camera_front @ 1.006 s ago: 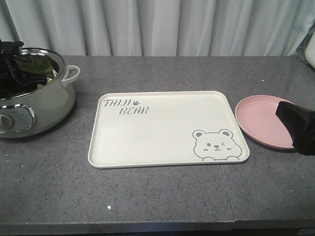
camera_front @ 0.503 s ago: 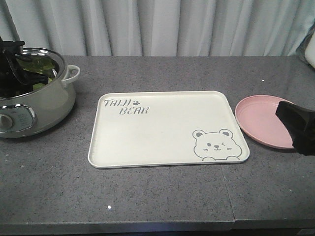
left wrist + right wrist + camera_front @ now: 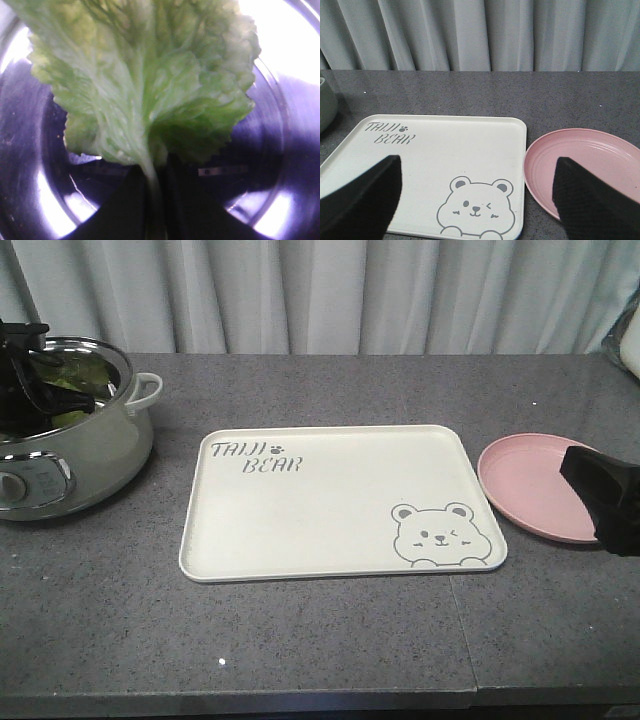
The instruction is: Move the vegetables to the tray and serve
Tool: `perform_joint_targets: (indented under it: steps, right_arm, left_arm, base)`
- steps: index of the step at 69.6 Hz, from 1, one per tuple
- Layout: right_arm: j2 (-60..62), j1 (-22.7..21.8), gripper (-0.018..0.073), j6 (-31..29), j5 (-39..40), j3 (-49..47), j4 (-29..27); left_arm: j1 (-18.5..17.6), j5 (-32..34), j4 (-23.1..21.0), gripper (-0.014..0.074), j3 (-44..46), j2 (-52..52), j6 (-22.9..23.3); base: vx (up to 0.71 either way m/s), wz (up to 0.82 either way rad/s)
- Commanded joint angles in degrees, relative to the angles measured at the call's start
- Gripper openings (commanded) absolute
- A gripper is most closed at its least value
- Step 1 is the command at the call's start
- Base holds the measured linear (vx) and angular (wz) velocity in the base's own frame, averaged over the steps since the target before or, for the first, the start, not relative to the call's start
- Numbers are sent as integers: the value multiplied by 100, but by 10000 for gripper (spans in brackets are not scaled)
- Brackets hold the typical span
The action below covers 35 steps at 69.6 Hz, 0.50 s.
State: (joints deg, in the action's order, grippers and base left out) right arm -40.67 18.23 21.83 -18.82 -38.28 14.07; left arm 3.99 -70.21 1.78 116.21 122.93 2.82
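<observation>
The vegetables are one crinkly green lettuce leaf with a pale rib. My left gripper is shut on its stem, inside a steel pot. From the front, the left gripper sits in the pot's mouth at the far left, with a bit of green lettuce beside it. The cream tray with the bear drawing lies flat mid-table and holds nothing. My right gripper is open, held well above the table at the far right. From the front, the right gripper shows at the right edge.
The pale green electric pot with a white handle stands left of the tray. A round pink plate lies right of the tray, partly behind my right arm, and shows again in the right wrist view. Grey curtains hang behind the counter.
My left gripper has closed in the pot with the leaf in it. The right arm, tray and plate have not moved.
</observation>
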Motion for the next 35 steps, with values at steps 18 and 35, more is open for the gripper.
perform_joint_targets:
  steps: [18, 35]
  right_arm:
    - [-196, -1, 589, -48, 470, -191, 62]
    - [-241, -1, 589, -27, 801, -232, 10]
  left_arm:
    - [-19, 382, -104, -8, 102, -1220, -1]
    - [-19, 437, -178, -8, 102, -1850, 2]
  base:
    - [0, 0]
    - [0, 0]
